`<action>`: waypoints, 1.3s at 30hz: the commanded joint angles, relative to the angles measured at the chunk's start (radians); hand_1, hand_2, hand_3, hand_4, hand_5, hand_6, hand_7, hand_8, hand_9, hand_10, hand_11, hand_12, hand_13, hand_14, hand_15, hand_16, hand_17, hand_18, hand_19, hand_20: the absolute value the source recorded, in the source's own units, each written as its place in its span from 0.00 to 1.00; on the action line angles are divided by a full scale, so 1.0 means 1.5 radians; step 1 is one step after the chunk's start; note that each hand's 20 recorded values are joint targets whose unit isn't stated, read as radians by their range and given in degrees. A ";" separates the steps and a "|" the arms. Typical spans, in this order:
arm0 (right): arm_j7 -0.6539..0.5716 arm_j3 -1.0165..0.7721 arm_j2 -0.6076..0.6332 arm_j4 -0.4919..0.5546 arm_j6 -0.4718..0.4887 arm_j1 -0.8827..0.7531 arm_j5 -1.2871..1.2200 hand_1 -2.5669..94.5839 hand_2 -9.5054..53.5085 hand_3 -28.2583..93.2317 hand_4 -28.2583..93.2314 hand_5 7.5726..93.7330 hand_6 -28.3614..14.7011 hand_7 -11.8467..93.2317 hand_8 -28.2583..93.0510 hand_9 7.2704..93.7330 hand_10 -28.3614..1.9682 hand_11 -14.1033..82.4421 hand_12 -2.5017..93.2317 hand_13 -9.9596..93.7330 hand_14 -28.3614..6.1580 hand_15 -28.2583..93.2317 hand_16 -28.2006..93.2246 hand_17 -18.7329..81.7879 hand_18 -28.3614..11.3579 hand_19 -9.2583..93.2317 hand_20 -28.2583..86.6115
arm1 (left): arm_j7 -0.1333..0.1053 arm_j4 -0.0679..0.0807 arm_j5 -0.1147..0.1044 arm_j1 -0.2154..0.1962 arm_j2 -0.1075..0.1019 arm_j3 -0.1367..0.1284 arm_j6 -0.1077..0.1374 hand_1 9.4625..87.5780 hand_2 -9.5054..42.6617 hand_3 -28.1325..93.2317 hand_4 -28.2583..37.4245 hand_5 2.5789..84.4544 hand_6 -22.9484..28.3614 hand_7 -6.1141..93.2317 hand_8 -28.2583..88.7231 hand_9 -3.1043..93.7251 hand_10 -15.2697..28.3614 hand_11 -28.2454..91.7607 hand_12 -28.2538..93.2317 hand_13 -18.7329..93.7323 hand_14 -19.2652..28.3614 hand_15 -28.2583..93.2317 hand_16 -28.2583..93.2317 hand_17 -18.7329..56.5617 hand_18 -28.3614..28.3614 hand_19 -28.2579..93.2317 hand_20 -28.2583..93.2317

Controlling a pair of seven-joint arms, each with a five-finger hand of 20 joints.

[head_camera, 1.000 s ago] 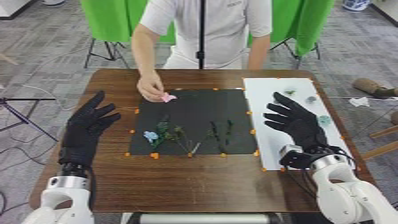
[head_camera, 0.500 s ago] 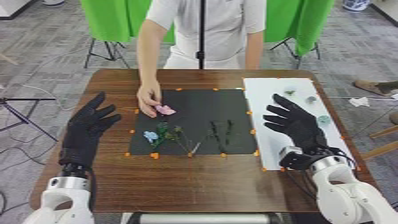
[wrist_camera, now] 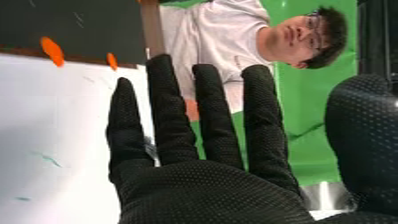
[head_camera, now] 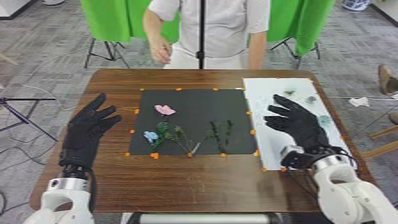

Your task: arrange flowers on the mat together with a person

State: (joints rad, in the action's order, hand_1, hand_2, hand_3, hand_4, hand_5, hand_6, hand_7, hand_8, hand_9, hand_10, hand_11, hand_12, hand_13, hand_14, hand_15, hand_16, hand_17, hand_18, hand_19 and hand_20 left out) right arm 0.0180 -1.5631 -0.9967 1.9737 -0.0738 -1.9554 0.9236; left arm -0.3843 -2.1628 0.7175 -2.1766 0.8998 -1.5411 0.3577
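Left on the mat (head_camera: 206, 105), a pink flower (head_camera: 164, 109) lies beyond a blue flower (head_camera: 151, 135), left hand (head_camera: 85, 129) and right hand (head_camera: 300, 128) loosely spread.

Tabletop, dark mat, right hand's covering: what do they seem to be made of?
The tabletop looks like wood or laminate, slightly glossy: streaky brown grain. The dark mat looks matte, evenly coloured, perhaps paper or felt. The right hand wears matte black fabric, probably knit, judging by its dotted texture.

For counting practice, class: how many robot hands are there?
2: the left robot hand left of the dark mat, the right robot hand over the white sheet.
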 commanded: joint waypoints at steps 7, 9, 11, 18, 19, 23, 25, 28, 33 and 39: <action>-0.183 -0.037 0.104 0.025 -0.229 0.046 0.248 0.29 0.13 0.91 0.01 0.46 0.74 0.29 0.12 0.51 0.49 0.31 0.18 0.52 0.39 0.70 0.34 0.29 0.11 0.74 0.52 | -0.008 -0.003 -0.010 -0.007 -0.005 0.003 0.012 0.21 0.29 0.88 0.04 0.42 0.55 0.18 0.17 0.42 0.77 0.44 0.31 0.42 0.98 0.67 0.16 0.16 0.97 0.68 0.42; -0.246 -0.032 0.117 0.019 -0.236 0.058 0.311 0.30 0.12 0.91 0.02 0.47 0.73 0.29 0.11 0.50 0.48 0.32 0.18 0.51 0.39 0.77 0.33 0.30 0.14 0.78 0.57 | -0.007 -0.003 -0.010 -0.008 -0.005 0.002 0.013 0.21 0.29 0.88 0.04 0.42 0.55 0.18 0.17 0.42 0.77 0.44 0.31 0.43 0.99 0.68 0.16 0.18 0.98 0.70 0.44; -0.278 -0.022 0.131 0.006 -0.239 0.069 0.353 0.31 0.11 0.91 0.02 0.48 0.72 0.29 0.12 0.50 0.47 0.33 0.18 0.52 0.40 0.81 0.33 0.31 0.15 0.80 0.61 | -0.012 -0.004 -0.014 -0.008 -0.008 0.004 0.015 0.21 0.29 0.88 0.04 0.42 0.56 0.18 0.17 0.42 0.77 0.44 0.31 0.43 0.99 0.69 0.16 0.18 0.98 0.71 0.44; -0.406 0.054 0.168 -0.052 -0.221 0.131 0.563 0.34 0.07 0.90 0.02 0.49 0.72 0.30 0.12 0.51 0.47 0.35 0.18 0.53 0.41 0.83 0.32 0.33 0.14 0.82 0.62 | -0.011 -0.004 -0.013 -0.003 -0.009 0.006 0.016 0.21 0.30 0.88 0.04 0.42 0.56 0.18 0.17 0.42 0.77 0.44 0.31 0.43 0.99 0.69 0.16 0.17 0.98 0.69 0.44; -0.419 0.063 0.170 -0.061 -0.211 0.138 0.588 0.35 0.06 0.90 0.02 0.49 0.72 0.30 0.12 0.51 0.47 0.35 0.18 0.54 0.42 0.82 0.32 0.33 0.14 0.81 0.62 | -0.009 -0.004 -0.012 -0.002 -0.007 0.005 0.014 0.21 0.30 0.88 0.04 0.42 0.56 0.18 0.17 0.42 0.77 0.44 0.31 0.43 0.99 0.69 0.16 0.17 0.98 0.69 0.44; -0.455 0.098 0.180 -0.095 -0.169 0.164 0.676 0.38 0.02 0.89 0.03 0.50 0.72 0.30 0.12 0.50 0.48 0.36 0.18 0.56 0.44 0.83 0.32 0.35 0.11 0.81 0.61 | -0.010 -0.004 -0.012 -0.001 -0.008 0.006 0.015 0.21 0.30 0.88 0.04 0.42 0.56 0.18 0.17 0.42 0.77 0.44 0.31 0.43 0.99 0.69 0.16 0.17 0.98 0.68 0.44; -0.467 0.114 0.182 -0.110 -0.151 0.179 0.704 0.39 0.01 0.89 0.03 0.50 0.71 0.30 0.12 0.50 0.50 0.36 0.18 0.56 0.44 0.83 0.32 0.37 0.09 0.81 0.60 | -0.011 -0.003 -0.013 0.001 -0.009 0.007 0.015 0.21 0.30 0.88 0.04 0.42 0.56 0.18 0.17 0.42 0.77 0.44 0.31 0.43 0.99 0.69 0.16 0.17 0.98 0.68 0.44; -0.484 0.141 0.186 -0.133 -0.124 0.196 0.763 0.40 0.00 0.88 0.03 0.51 0.72 0.31 0.12 0.49 0.49 0.35 0.18 0.57 0.44 0.82 0.32 0.37 0.08 0.81 0.58 | -0.007 -0.003 -0.010 0.003 -0.006 0.006 0.013 0.21 0.30 0.88 0.04 0.42 0.56 0.18 0.17 0.42 0.77 0.44 0.31 0.43 0.99 0.69 0.16 0.17 0.98 0.68 0.44; -0.523 0.203 0.193 -0.171 -0.126 0.241 0.790 0.43 0.00 0.88 0.02 0.53 0.72 0.33 0.11 0.51 0.47 0.35 0.18 0.60 0.45 0.77 0.31 0.39 0.06 0.79 0.53 | -0.012 -0.003 -0.013 0.003 -0.009 0.007 0.015 0.21 0.30 0.88 0.04 0.42 0.56 0.18 0.17 0.42 0.77 0.44 0.31 0.43 0.99 0.69 0.16 0.17 0.98 0.68 0.44; -0.533 0.257 0.193 -0.207 -0.112 0.280 0.826 0.48 0.00 0.88 0.01 0.58 0.73 0.35 0.10 0.55 0.48 0.35 0.17 0.64 0.48 0.72 0.32 0.41 0.06 0.79 0.43 | -0.015 -0.001 -0.016 0.006 -0.010 0.009 0.015 0.21 0.30 0.88 0.04 0.42 0.56 0.18 0.17 0.42 0.77 0.44 0.31 0.43 0.99 0.69 0.16 0.17 0.98 0.68 0.44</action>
State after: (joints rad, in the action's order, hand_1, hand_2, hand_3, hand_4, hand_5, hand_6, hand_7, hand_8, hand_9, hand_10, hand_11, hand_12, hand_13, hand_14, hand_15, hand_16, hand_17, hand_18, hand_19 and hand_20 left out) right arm -0.7711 -1.2318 -0.7132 1.7009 -0.2557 -1.5855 2.1050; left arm -0.4011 -2.1653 0.7042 -2.1665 0.8856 -1.5337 0.3703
